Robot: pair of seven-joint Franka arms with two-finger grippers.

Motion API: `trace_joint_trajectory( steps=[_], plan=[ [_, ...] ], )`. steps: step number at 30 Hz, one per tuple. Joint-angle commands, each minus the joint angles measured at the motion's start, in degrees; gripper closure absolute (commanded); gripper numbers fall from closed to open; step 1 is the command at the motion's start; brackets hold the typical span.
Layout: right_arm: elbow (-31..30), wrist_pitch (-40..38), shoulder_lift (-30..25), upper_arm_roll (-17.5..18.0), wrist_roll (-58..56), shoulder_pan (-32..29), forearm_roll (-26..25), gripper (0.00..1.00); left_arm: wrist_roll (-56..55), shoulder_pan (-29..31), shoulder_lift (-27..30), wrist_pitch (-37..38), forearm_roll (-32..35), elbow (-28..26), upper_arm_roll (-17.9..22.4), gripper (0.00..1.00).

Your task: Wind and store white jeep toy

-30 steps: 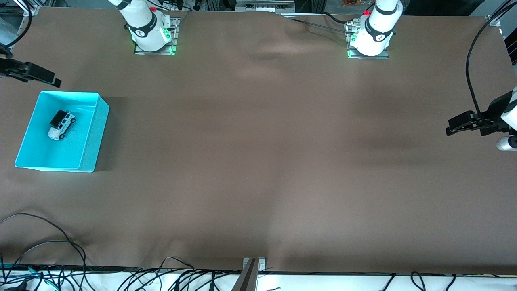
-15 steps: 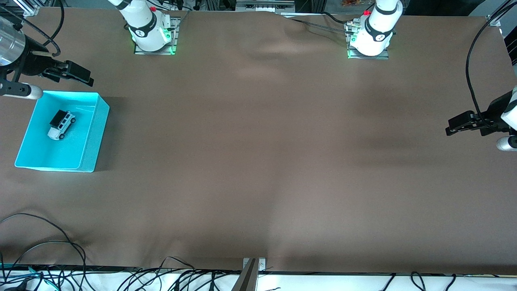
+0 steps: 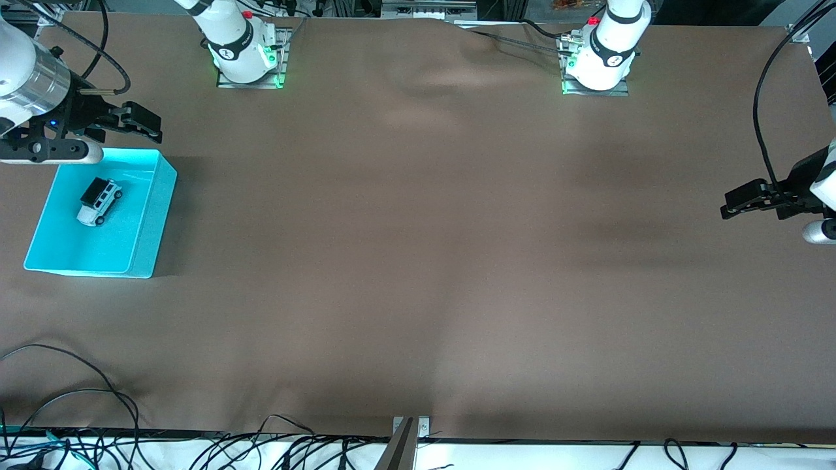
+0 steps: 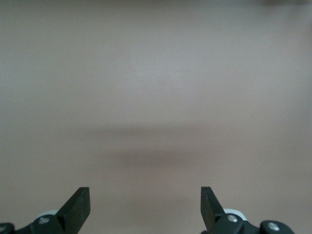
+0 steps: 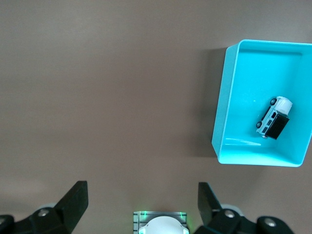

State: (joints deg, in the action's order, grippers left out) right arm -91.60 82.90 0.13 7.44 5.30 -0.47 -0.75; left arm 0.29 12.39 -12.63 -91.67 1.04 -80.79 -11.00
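Observation:
The white jeep toy (image 3: 99, 201) has a black roof and lies inside the turquoise bin (image 3: 159, 212) at the right arm's end of the table. It also appears in the right wrist view, the jeep toy (image 5: 274, 117) resting in the bin (image 5: 222, 122). My right gripper (image 3: 147, 124) hangs open and empty over the brown cloth at the bin's corner on the robots' side, and its own camera shows the right gripper (image 5: 142, 189) wide apart. My left gripper (image 3: 727, 205) waits open over the left arm's end, and the wrist view shows the left gripper (image 4: 145, 194) with only cloth below.
Brown cloth (image 3: 418, 261) covers the table, with slight wrinkles by the bases. The right arm's base (image 3: 243, 49) and the left arm's base (image 3: 604, 55) stand along the table's robot edge. Loose black cables (image 3: 72, 391) lie at the edge nearest the front camera.
My right arm has swung in from the table's end, carrying its open gripper toward the bin's corner on the robots' side. The jeep, the bin and the left arm have not moved.

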Motion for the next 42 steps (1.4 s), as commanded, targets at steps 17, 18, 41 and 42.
trace_joint_trajectory(
  steps=[17, 18, 41, 42],
  plan=[
    [-2.2, 1.0, -2.4, -0.1, -1.4, -0.3, -0.6, 0.0, -0.7, -0.2, 0.4, 0.6, 0.0, -0.1, -0.1, 0.0],
    [-2.4, 1.1, -2.5, -0.4, -1.4, -0.3, -0.6, 0.0, -0.7, -0.2, 0.4, 0.6, 0.0, -0.1, -0.1, 0.0],
    [-1.4, 0.3, -1.7, -4.6, -1.1, -0.2, -0.4, 0.0, -0.7, -0.2, 0.4, 0.6, 0.0, -0.1, -0.1, 0.0],
    [-1.4, 0.3, -1.7, -4.6, -1.0, -0.2, -0.4, 0.0, -0.8, -0.2, 0.4, 0.7, 0.0, -0.1, -0.1, 0.0]
  ],
)
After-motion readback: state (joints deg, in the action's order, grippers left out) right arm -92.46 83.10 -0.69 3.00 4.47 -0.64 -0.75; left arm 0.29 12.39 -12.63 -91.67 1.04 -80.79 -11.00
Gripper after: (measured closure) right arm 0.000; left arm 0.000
